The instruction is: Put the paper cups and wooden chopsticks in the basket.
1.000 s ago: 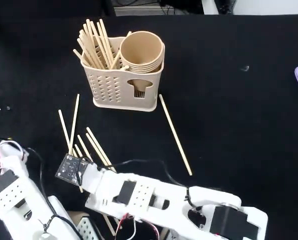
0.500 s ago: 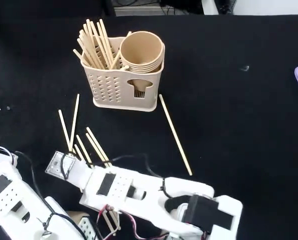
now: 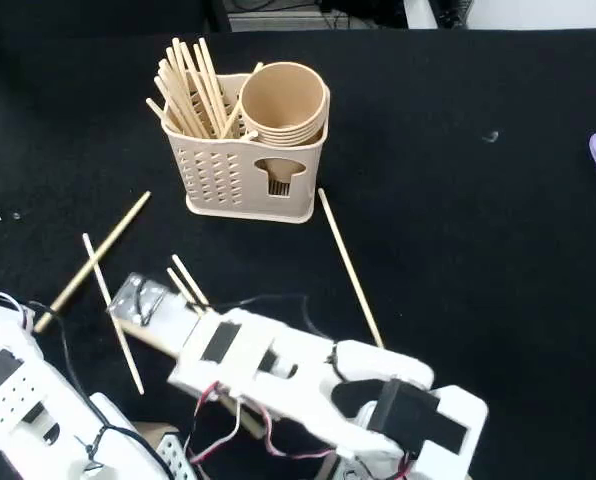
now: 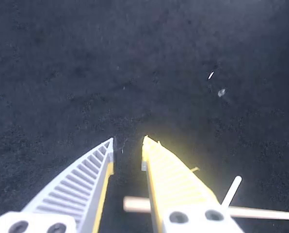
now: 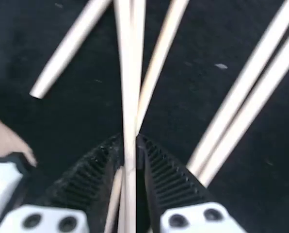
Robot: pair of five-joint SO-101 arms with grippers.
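Black table [image 3: 478, 250]: basket [image 3: 243, 185] at back holds cups [image 3: 283, 100] + most sticks [image 3: 183, 85]. R gripper [image 5: 130, 141] shifted over last sec, knocking loose sticks [image 3: 93, 262] askew; now clamps one stick [image 5: 130, 73]. L gripper [image 4: 127, 145] narrow gap, empty. Open + close again next.

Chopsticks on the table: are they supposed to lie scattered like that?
No: several chopsticks lie scattered and crossed on the table outside the basket; the right gripper pinches one.

Cups [image 3: 283, 100], chopsticks [image 3: 186, 85] in basket [image 3: 228, 175]; loose chopsticks [image 3: 350, 268] in front.
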